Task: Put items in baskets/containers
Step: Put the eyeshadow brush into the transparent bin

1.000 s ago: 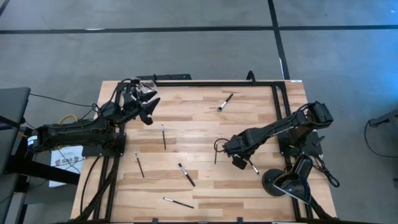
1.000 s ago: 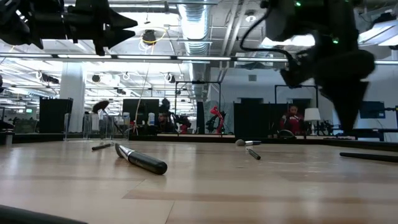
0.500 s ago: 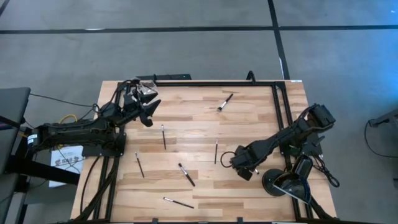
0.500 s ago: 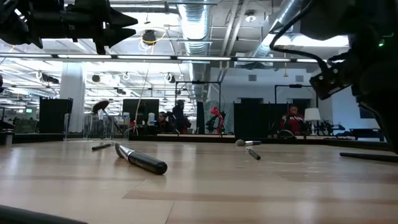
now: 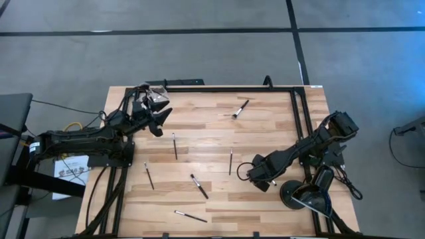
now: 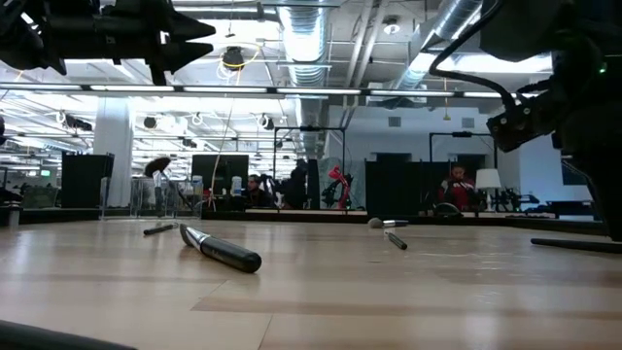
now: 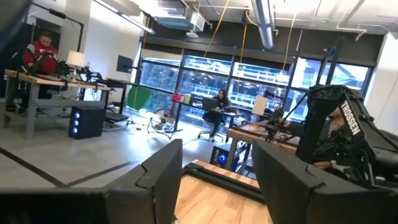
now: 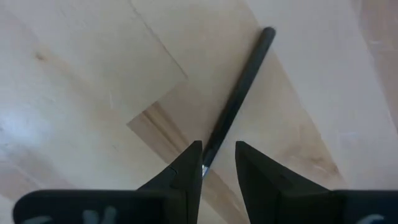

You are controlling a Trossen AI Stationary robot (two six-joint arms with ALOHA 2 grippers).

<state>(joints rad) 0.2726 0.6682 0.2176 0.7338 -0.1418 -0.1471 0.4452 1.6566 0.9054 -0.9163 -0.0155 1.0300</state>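
**Right gripper low over a brush, fingers slightly apart**

While your right gripper sits low at the table's right side, its wrist view shows its two dark fingers parted by a narrow gap, with a slim dark-handled makeup brush lying flat on the light wooden table and running into that gap. Whether the fingers actually touch the handle cannot be told; the brush rests on the wood.

Your left gripper hangs raised near the table's far left corner, fingers wide apart in its wrist view and holding nothing. A small clear plastic cup stands just beside it at that corner.

Other brushes lie scattered and well apart: one near the far edge, one right of the left arm, one at mid-table, one toward the left edge, a thicker one near the middle, and one by the near edge. A round black lamp base sits just beside the right gripper.
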